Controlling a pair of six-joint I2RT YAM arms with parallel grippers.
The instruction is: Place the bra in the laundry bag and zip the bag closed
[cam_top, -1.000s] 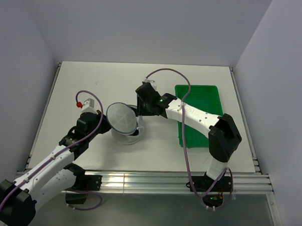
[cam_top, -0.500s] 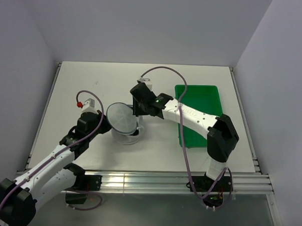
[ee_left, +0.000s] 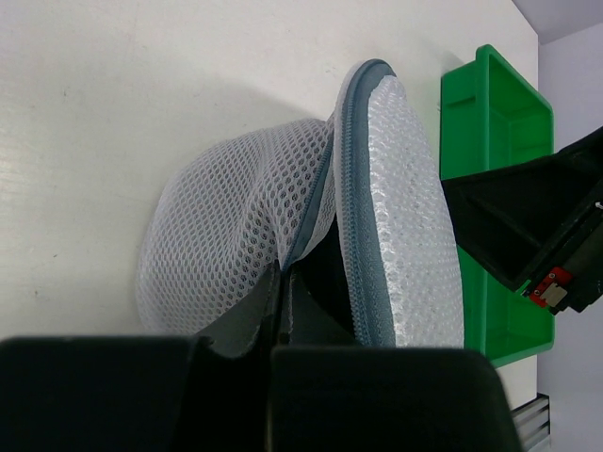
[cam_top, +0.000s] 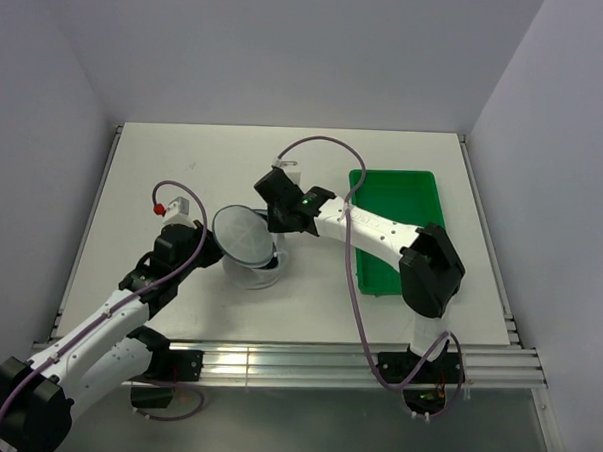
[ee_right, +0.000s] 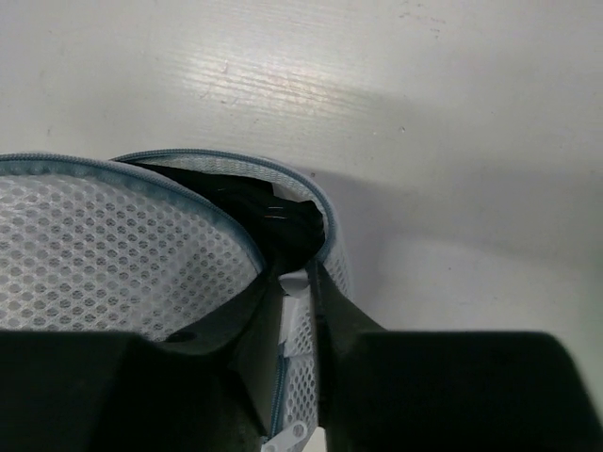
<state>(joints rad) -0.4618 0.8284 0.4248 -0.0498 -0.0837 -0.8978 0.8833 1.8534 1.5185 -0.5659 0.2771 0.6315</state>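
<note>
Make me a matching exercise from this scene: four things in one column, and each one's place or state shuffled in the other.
1. bra
2. lid
3. green tray
4. left gripper

A. tilted up, not zipped
B. shut on the bag's mesh edge
C. black, tucked inside the laundry bag
D. on the table, right side

Pairs: 1-C, 2-A, 3-D, 4-B
</note>
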